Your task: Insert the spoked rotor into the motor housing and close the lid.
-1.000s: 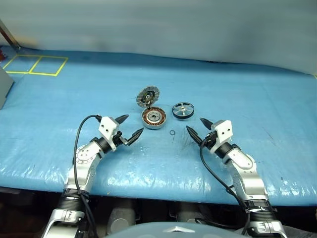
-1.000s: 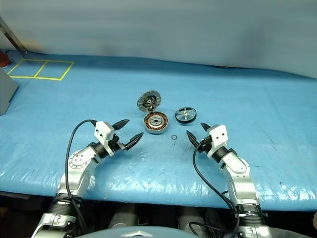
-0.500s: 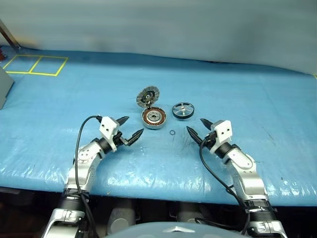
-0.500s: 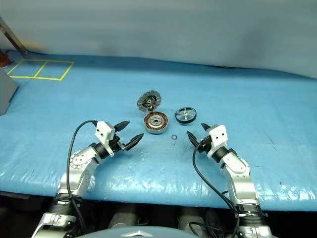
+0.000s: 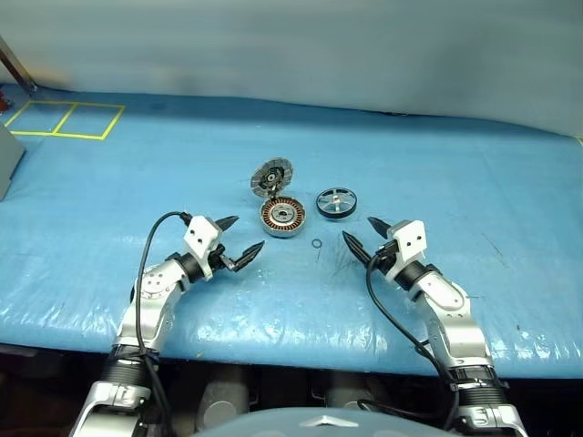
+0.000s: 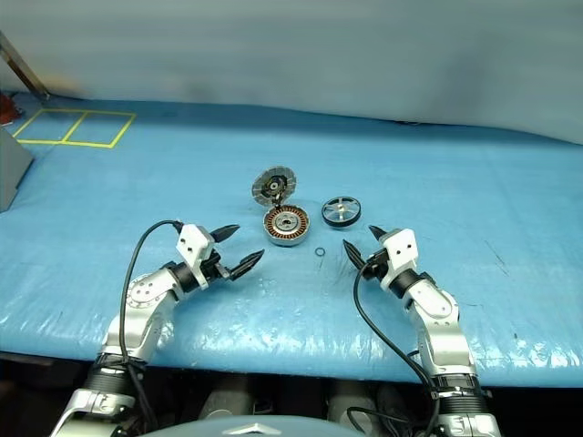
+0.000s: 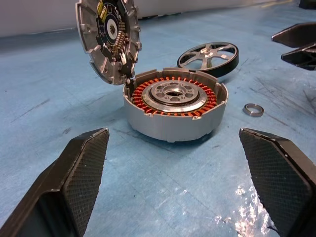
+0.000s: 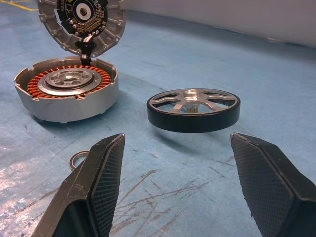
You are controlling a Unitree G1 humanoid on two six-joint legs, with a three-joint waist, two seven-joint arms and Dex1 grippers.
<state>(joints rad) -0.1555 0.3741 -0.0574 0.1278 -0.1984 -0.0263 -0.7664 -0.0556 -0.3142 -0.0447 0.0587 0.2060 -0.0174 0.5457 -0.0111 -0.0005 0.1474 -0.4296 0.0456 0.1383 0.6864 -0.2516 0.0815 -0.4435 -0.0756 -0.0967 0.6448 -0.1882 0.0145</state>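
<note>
Two spread, empty claws, left [image 5: 240, 238] and right [image 5: 361, 235], over crinkled blue sheeting [image 5: 474, 182] with yellow tape squares [image 5: 64, 119].

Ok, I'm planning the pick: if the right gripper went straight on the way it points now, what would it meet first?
Most likely the spoked rotor, lying flat on the blue table dead ahead between the open fingers. The right gripper looks slightly above the table, so contact height is uncertain.

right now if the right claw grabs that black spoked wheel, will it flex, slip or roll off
The spoked rotor looks like rigid metal, so it probably won't flex. Its smooth black rim may slip between the right claw fingers. Lying flat on the blue table cover, it likely slides when nudged; tipped on edge, it could roll.
</note>
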